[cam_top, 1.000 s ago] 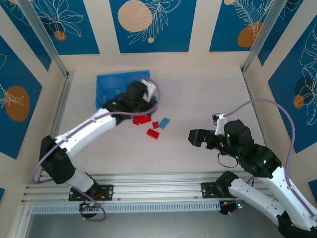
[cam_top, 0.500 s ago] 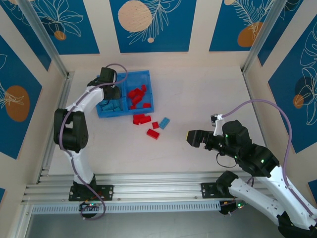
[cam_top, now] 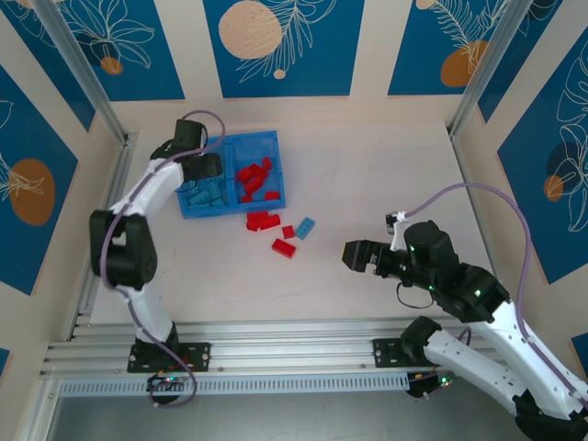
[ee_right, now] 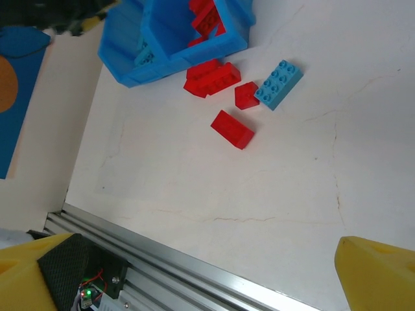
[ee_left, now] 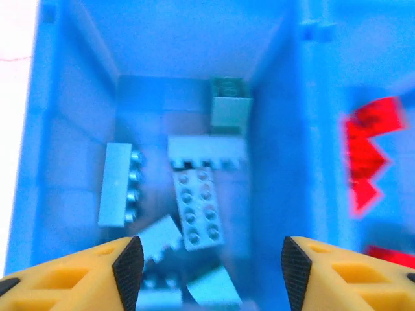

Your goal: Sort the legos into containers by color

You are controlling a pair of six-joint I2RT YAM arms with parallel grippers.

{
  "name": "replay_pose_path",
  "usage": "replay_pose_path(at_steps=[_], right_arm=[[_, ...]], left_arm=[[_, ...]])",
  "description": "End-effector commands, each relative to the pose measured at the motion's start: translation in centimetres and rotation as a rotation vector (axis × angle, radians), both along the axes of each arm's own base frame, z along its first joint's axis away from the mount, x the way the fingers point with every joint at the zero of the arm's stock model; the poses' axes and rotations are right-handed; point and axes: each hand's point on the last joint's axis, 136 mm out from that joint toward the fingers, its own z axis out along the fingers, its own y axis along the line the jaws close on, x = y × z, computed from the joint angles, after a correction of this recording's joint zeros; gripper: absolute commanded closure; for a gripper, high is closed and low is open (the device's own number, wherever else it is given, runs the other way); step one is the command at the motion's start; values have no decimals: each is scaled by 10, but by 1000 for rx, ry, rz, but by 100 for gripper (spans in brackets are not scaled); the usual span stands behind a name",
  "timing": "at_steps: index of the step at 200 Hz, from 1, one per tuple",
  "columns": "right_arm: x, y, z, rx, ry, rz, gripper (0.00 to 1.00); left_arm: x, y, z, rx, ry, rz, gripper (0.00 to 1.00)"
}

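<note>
The left tool (ee_left: 207, 265) is held open above the tray's (cam_top: 250, 138) left compartment, where light blue legos (ee_left: 198, 207) are gathered; red legos (cam_top: 255, 179) are kept in the right. More bricks (ee_right: 231, 128) are scattered on the worktop (cam_top: 386, 165) just beside it. The right tool (ee_right: 207, 278) is spread wide.

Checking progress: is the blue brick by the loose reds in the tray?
Out: the blue brick lies on the table beside red bricks, outside the tray.
</note>
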Motion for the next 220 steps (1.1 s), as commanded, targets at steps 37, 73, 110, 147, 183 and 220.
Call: replay_pose_path(at_steps=[37, 73, 110, 147, 183, 220], right_arm=[[44, 62, -41, -126, 7, 185, 3], [68, 111, -93, -350, -27, 359, 9], [97, 146, -147, -519, -11, 452, 14], [114, 163, -181, -617, 39, 486, 22], [118, 164, -209, -679, 83, 507, 26], [111, 164, -233, -731, 120, 525, 43]], left_arm=[[-184, -126, 126, -145, -372, -607, 43], [-287, -138, 97, -8, -298, -980, 36], [-320, -126, 50, 43, -206, -1088, 11], [-315, -121, 46, 71, -245, -1056, 0], [-309, -110, 43, 125, -254, -1013, 0], [-312, -111, 44, 110, -261, -1021, 0]])
